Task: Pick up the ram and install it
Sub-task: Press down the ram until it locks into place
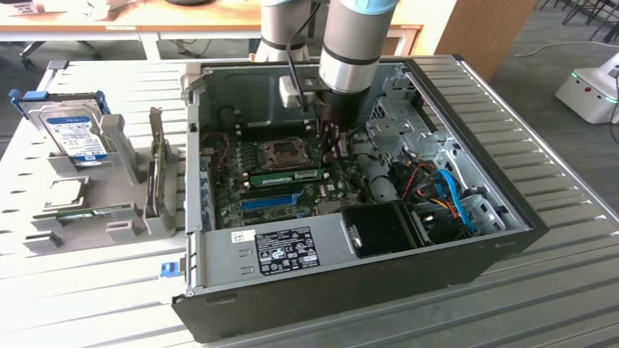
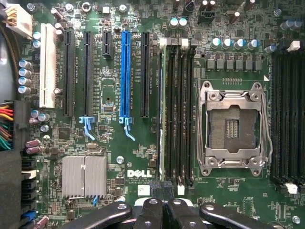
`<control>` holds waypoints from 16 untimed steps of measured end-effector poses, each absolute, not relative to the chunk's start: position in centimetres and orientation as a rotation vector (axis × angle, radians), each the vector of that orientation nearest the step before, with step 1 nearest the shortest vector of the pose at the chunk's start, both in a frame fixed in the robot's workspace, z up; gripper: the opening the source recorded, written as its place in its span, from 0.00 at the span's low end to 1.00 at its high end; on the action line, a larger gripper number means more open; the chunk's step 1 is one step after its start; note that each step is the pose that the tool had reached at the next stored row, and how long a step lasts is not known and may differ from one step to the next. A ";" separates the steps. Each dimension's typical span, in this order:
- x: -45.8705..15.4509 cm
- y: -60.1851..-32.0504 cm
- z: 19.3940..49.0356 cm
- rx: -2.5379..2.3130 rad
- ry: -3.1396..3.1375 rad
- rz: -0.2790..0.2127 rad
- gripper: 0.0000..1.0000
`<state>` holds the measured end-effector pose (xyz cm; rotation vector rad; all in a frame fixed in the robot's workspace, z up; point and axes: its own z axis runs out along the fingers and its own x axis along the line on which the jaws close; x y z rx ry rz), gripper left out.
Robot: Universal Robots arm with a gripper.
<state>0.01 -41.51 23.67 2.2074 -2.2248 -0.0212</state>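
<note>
A ram, a long green stick, sits in a slot on the motherboard inside the open computer case. In the wrist view this ram appears edge-on in the memory slot nearest the blue slot. My gripper reaches down into the case just above the board, at one end of the stick. Its black fingers are pressed together, and the gripper is shut with nothing visible between them. A second green ram lies in the grey holder at the exterior view's left.
A hard drive and an upright dark card stand in the grey holder. On the board are the blue slot, the empty CPU socket and a heatsink. A black fan housing and cables crowd the case's right.
</note>
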 end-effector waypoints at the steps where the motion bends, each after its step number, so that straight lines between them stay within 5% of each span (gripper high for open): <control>1: 0.0 -41.5 23.6 2.207 -2.225 -0.021 0.11; 16: 0.0 -41.4 23.3 2.207 -2.225 -0.021 0.11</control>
